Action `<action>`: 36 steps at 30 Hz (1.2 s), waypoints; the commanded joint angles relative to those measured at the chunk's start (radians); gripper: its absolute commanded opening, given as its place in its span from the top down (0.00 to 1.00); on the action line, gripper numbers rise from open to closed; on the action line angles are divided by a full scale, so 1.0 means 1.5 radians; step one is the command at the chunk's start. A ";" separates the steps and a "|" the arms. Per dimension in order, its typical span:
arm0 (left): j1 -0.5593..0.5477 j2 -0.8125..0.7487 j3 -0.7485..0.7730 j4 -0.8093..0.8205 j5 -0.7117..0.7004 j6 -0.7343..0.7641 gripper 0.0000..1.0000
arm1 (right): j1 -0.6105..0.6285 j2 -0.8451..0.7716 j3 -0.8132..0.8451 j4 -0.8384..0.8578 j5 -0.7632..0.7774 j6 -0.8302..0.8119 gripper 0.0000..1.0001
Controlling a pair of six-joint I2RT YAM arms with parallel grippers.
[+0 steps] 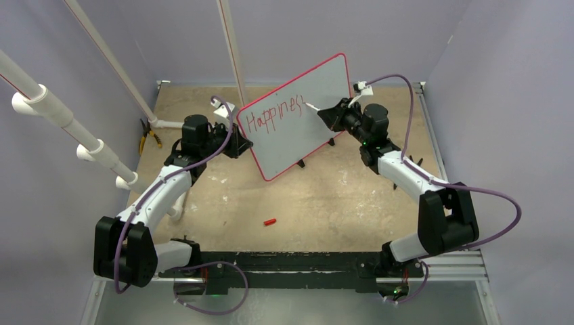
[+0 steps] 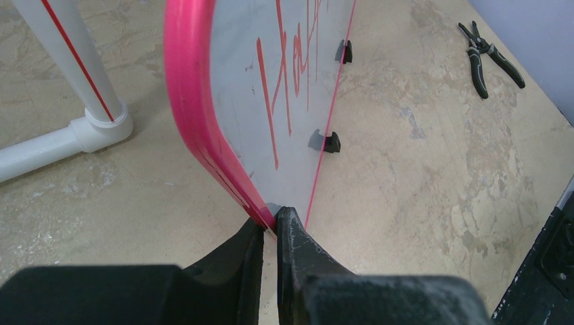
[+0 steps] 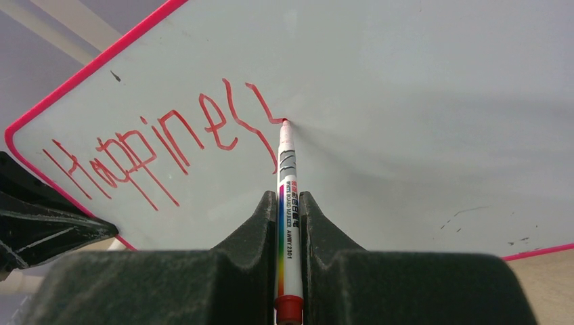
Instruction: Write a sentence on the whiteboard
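The whiteboard stands tilted at mid-table, red-rimmed, on small black feet. The sentence in red reads "Happines" plus a part-drawn letter; it also shows in the right wrist view. My left gripper is shut on the whiteboard's left edge, its jaws pinching the rim. My right gripper is shut on a white marker with a red end. The marker's tip touches the board at the end of the last stroke.
A red marker cap lies on the table in front of the board. Black pliers lie at the right; they also show in the left wrist view. White pipes stand at left and behind the board.
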 commanded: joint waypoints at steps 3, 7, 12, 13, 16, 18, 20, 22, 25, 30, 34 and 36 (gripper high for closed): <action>-0.019 0.008 0.008 0.012 0.008 0.026 1.00 | -0.004 -0.014 0.004 -0.004 0.032 0.001 1.00; -0.019 0.008 0.008 0.012 0.008 0.026 1.00 | -0.004 -0.013 0.000 -0.005 0.026 -0.003 1.00; -0.020 0.007 0.010 0.012 0.008 0.026 1.00 | -0.004 -0.018 -0.012 -0.002 0.028 -0.010 1.00; -0.020 0.006 0.009 0.013 0.008 0.026 1.00 | -0.004 -0.019 -0.017 0.001 0.032 -0.010 1.00; -0.020 0.004 0.008 0.012 0.008 0.025 1.00 | -0.004 -0.027 -0.033 0.005 0.035 -0.005 1.00; -0.021 0.003 0.008 0.012 0.007 0.024 1.00 | -0.004 -0.035 -0.043 0.006 0.036 -0.002 1.00; -0.022 0.001 0.008 0.012 0.008 0.024 1.00 | -0.003 -0.044 -0.051 0.004 0.037 -0.001 1.00; -0.022 -0.001 0.008 0.012 0.008 0.023 1.00 | -0.003 -0.050 -0.054 -0.002 0.035 0.000 1.00; -0.023 -0.003 0.007 0.012 0.008 0.023 1.00 | -0.003 -0.060 -0.056 -0.009 0.020 -0.001 1.00; -0.023 -0.006 0.008 0.012 0.007 0.022 1.00 | -0.003 -0.094 -0.053 -0.015 -0.037 -0.009 1.00; -0.023 -0.010 0.005 0.012 0.005 0.023 1.00 | -0.003 -0.123 -0.034 -0.050 -0.041 -0.026 1.00; -0.024 -0.011 0.004 0.012 0.005 0.023 1.00 | -0.004 -0.125 -0.016 -0.070 -0.028 -0.025 1.00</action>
